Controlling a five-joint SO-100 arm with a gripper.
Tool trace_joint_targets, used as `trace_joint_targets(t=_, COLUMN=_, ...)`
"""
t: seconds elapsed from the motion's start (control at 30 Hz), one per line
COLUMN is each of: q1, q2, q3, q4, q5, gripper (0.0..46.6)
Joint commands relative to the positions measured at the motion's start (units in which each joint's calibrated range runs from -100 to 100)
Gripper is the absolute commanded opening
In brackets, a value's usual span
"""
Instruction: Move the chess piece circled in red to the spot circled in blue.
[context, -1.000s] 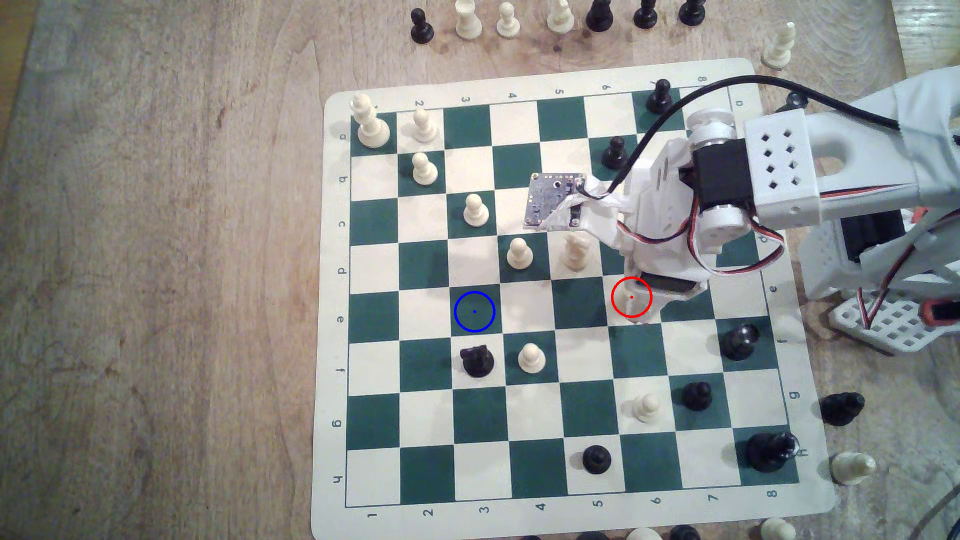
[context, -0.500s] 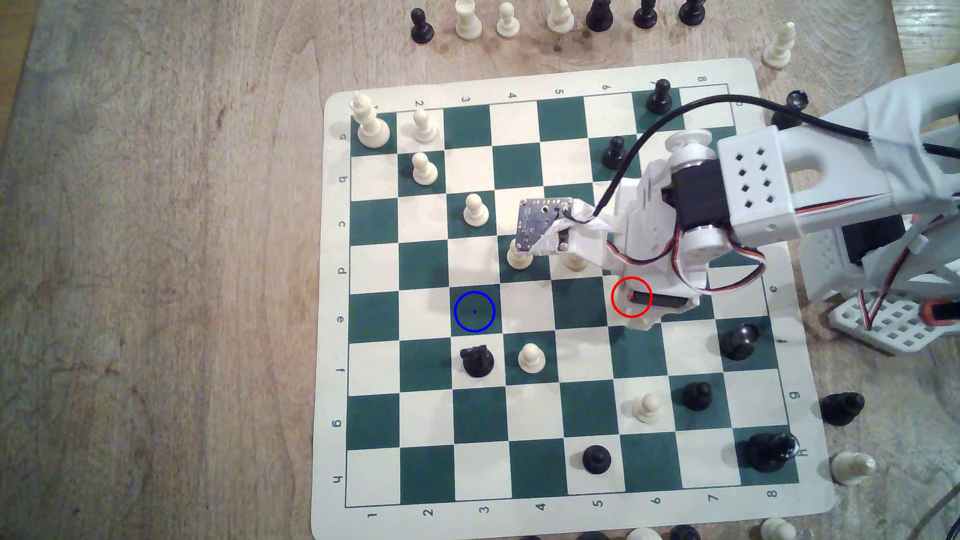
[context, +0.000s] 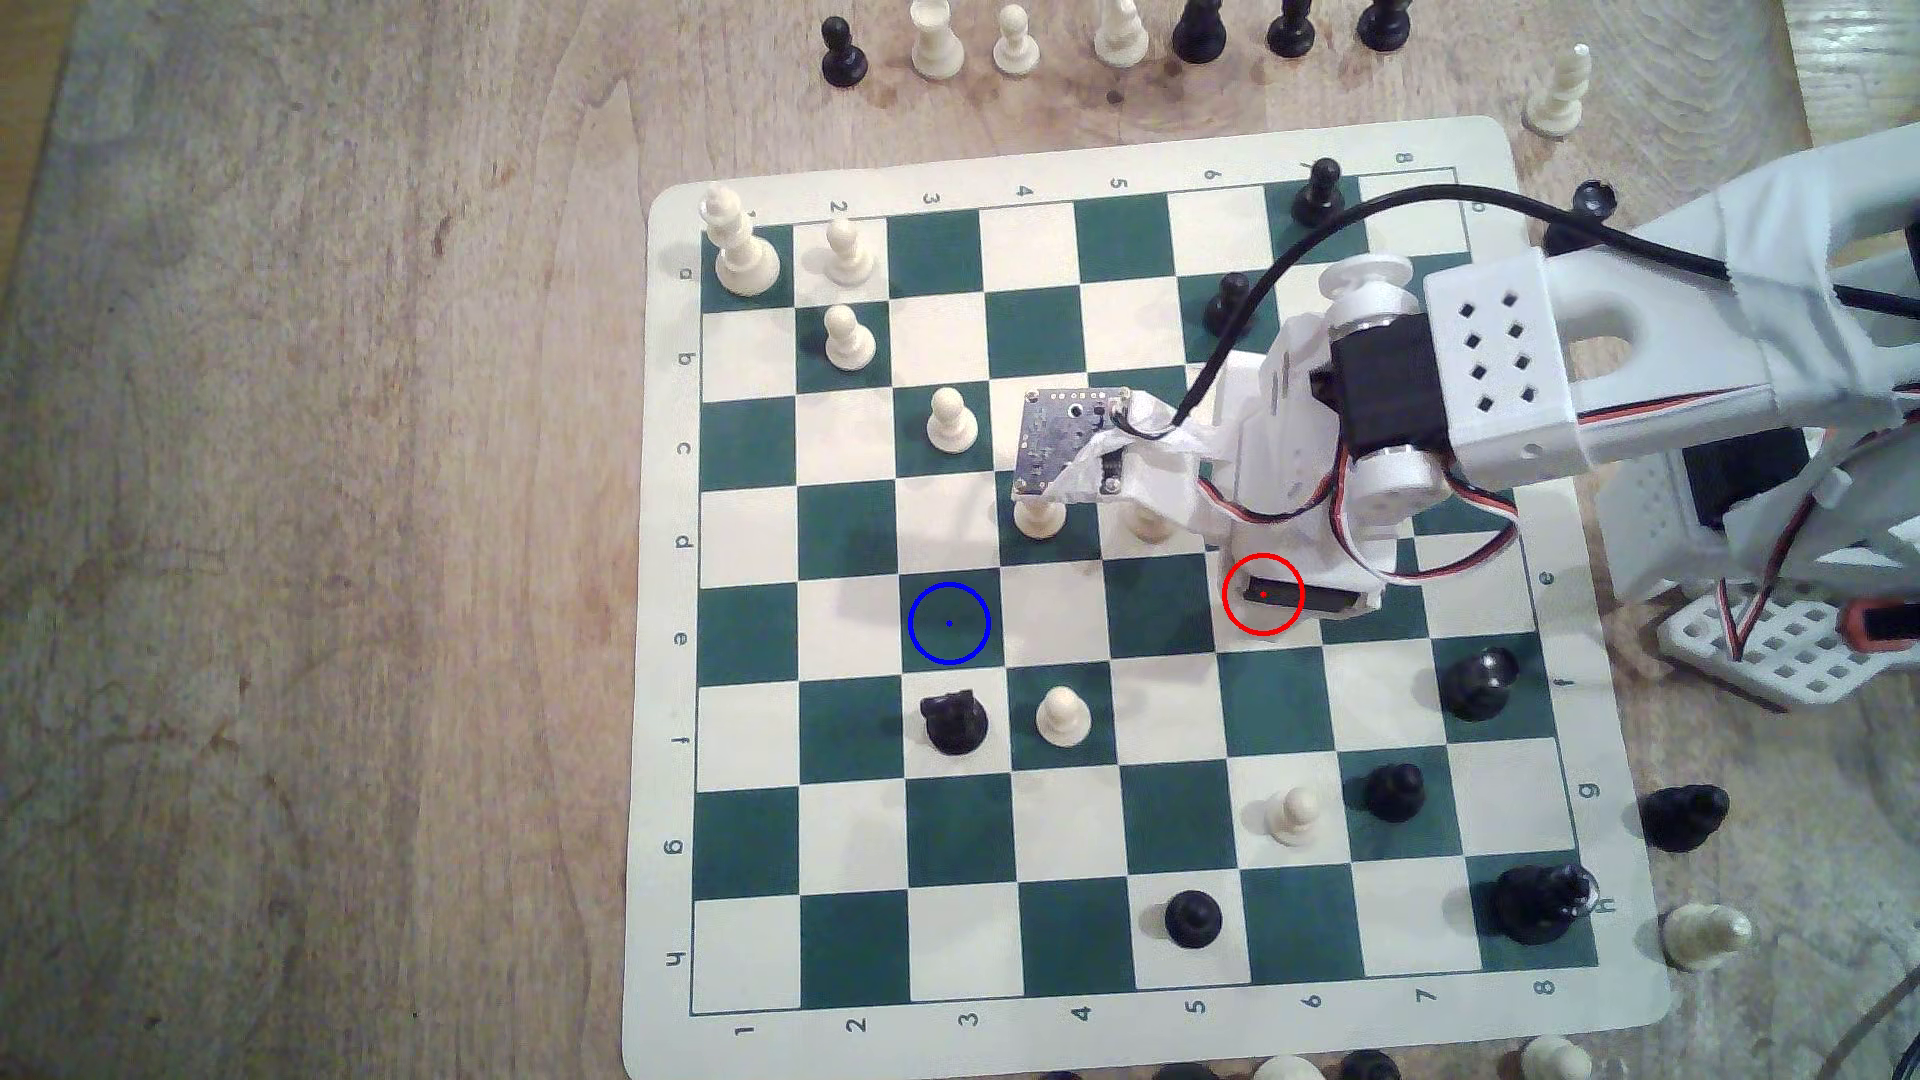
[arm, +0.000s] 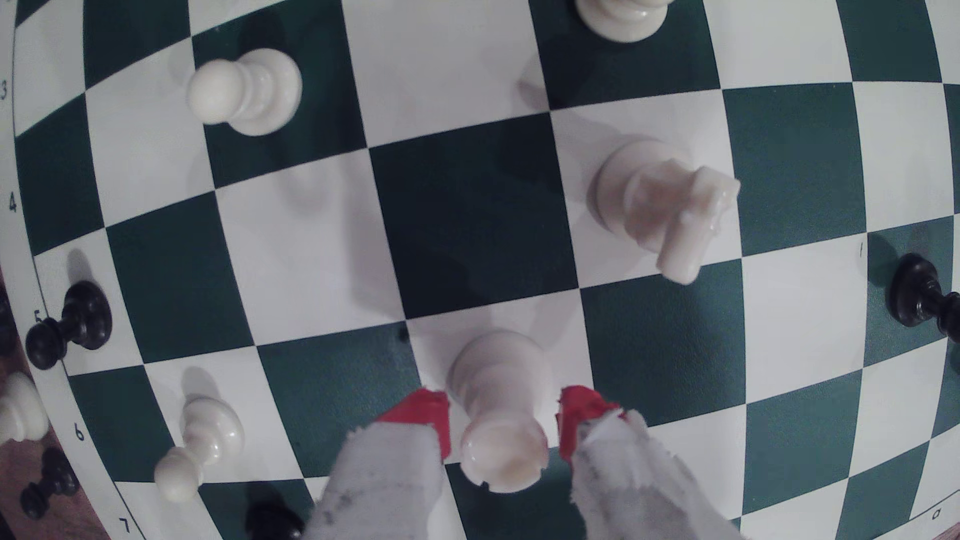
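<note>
The cream rook (arm: 498, 394) stands upright on a cream square, and my gripper (arm: 500, 415) is open around it. One red-tipped finger (arm: 421, 415) sits on each side of the rook, with a narrow gap on both sides. In the exterior view my gripper (context: 1283, 608) hangs over the red ring (context: 1262, 594), and the wrist body hides the rook there. The blue-ringed dark green square (context: 949, 623) lies three squares toward the exterior view's left and has no piece on it.
A cream knight (arm: 670, 207) and a cream pawn (context: 1039, 514) stand just beyond the gripper, partly under the wrist camera board. A black knight (context: 954, 722) and a cream pawn (context: 1063, 717) sit one row below the blue ring. Captured pieces line the table's far edge.
The arm has come down a little over the red ring. The wrist camera board now covers the top of the cream pawn beside the knight.
</note>
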Motion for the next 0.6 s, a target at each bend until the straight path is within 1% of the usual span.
trace_joint_targets(t=0.0, q1=-0.4, q2=-0.5, q3=-4.3, q4=0.3, q5=0.0, gripper=10.9)
trace_joint_targets(t=0.13, q1=-0.5, q2=-0.5, q3=-4.3, q4=1.1, q5=0.1, gripper=11.0)
trace_joint_targets(t=0.37, q1=-0.8, q2=-0.8, q3=-4.3, q4=1.6, q5=0.2, gripper=9.5)
trace_joint_targets(t=0.47, q1=-0.9, q2=-0.8, q3=-4.3, q4=1.6, q5=0.2, gripper=7.7)
trace_joint_targets(t=0.5, q1=-1.1, q2=-0.8, q3=-4.3, q4=1.7, q5=0.2, gripper=5.3)
trace_joint_targets(t=0.57, q1=-1.2, q2=-0.8, q3=-4.3, q4=1.8, q5=0.2, gripper=3.2)
